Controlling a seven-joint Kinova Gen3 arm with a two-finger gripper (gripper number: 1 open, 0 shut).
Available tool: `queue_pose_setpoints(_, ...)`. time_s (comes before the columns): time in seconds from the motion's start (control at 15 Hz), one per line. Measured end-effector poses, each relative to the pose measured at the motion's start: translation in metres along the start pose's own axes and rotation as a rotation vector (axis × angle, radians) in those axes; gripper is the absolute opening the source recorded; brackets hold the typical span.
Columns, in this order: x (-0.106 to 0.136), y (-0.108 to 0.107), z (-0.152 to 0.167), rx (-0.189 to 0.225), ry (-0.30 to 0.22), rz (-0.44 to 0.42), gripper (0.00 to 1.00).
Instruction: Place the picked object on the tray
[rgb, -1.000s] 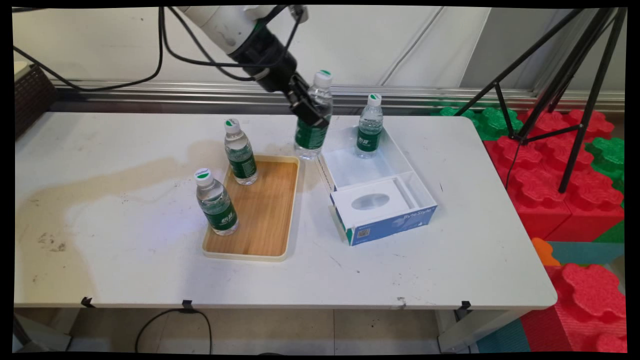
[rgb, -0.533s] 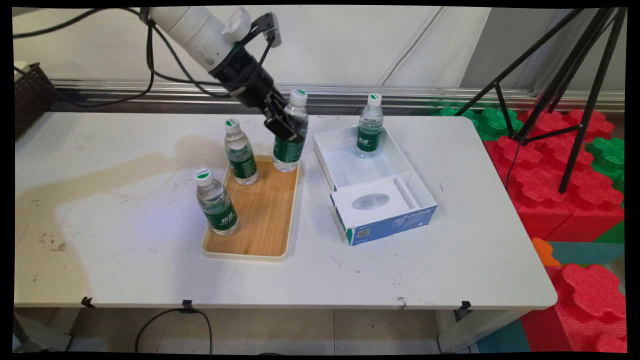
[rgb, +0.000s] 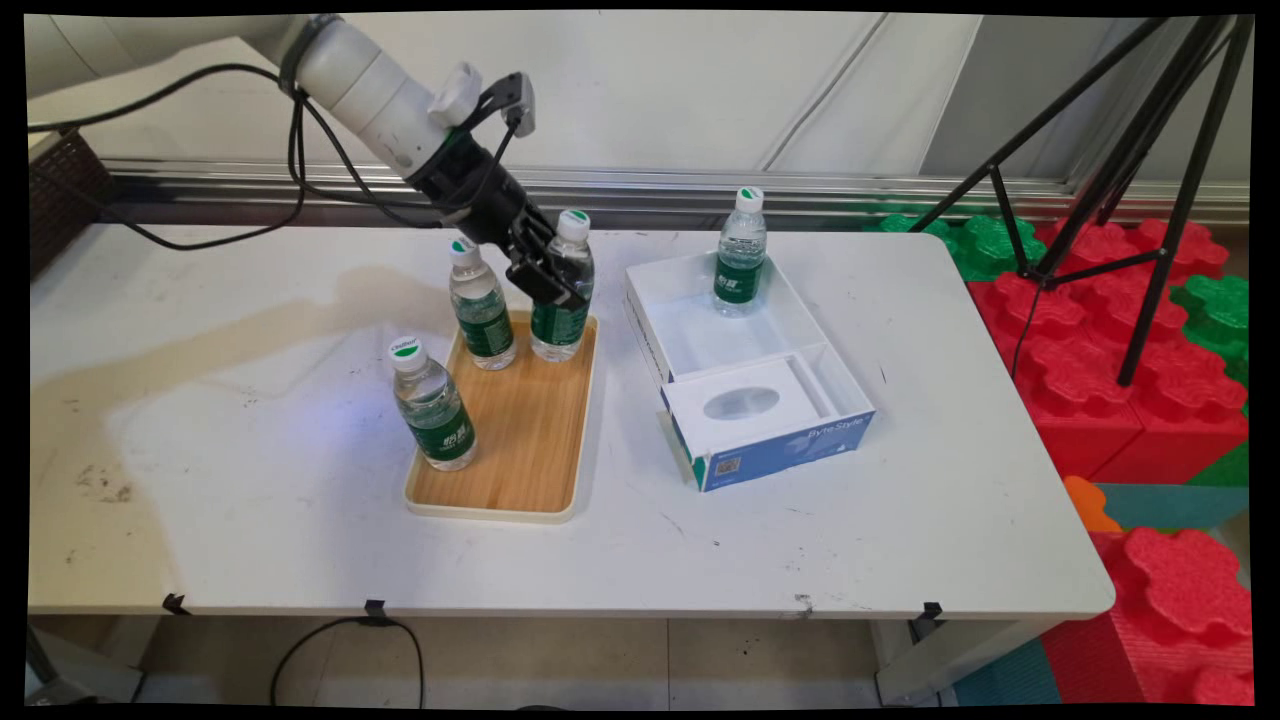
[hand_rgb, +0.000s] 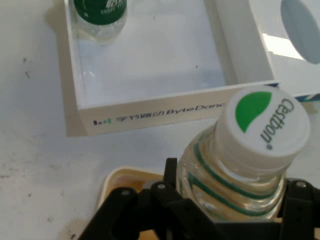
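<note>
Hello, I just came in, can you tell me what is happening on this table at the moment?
The white arm's gripper is shut on a water bottle at the far end of the wooden tray, beside a second bottle. A third bottle stands at the tray's near left edge. A fourth bottle stands in the open white box to the right.

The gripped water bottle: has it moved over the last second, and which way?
Yes. The gripped bottle has travelled left and down, from beside the white box onto the far end of the wooden tray, next to another bottle.
</note>
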Motion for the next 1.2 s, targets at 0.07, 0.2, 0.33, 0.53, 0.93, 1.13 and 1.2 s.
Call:
queue_pose_setpoints(0.07, -0.002, -0.002, 0.002, -0.002, 0.0, 0.002, 0.0)
queue_pose_setpoints(0.2, -0.008, -0.006, 0.008, -0.008, 0.004, 0.01, 0.0)
queue_pose_setpoints(0.33, -0.012, -0.008, 0.013, -0.013, 0.008, 0.016, 0.0)
queue_pose_setpoints(0.53, -0.017, -0.01, 0.022, -0.018, 0.02, 0.021, 0.0)
queue_pose_setpoints(0.93, -0.025, -0.014, 0.035, -0.015, 0.031, 0.027, 0.0)
queue_pose_setpoints(1.13, -0.029, -0.014, 0.038, -0.015, 0.031, 0.038, 1.0)
queue_pose_setpoints(1.2, -0.03, -0.014, 0.039, -0.016, 0.03, 0.042, 1.0)
